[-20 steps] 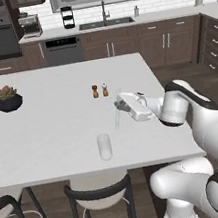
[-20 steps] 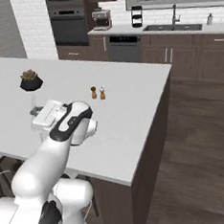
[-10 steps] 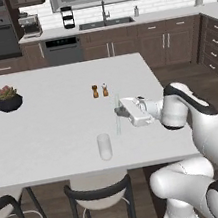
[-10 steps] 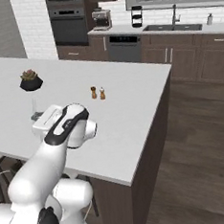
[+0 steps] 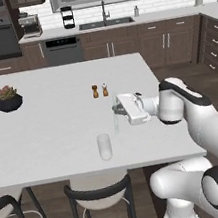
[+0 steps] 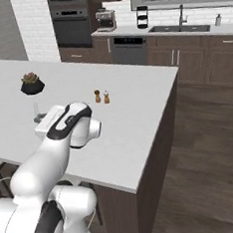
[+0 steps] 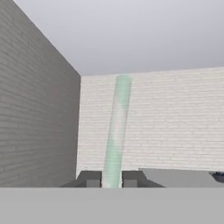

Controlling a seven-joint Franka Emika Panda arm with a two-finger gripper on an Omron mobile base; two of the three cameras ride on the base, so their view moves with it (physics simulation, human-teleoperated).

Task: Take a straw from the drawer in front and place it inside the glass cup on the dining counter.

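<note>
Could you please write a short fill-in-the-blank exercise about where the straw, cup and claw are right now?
1. The claw is shut on the ____.
2. The glass cup stands upright on the white dining ____.
3. The straw is not yet ____ the cup.
4. Beyond the claw stand two small shakers, and a potted ____ sits far to the left.

Missing: straw; counter; inside; plant

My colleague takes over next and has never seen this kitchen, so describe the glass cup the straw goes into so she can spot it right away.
Find the big white dining counter in the middle of the kitchen. Near its front edge, above the chair, stands the glass cup, alone. It is a tall, clear, straight-sided tumbler, unlike the small brown and white shakers farther back or the potted plant.
</note>
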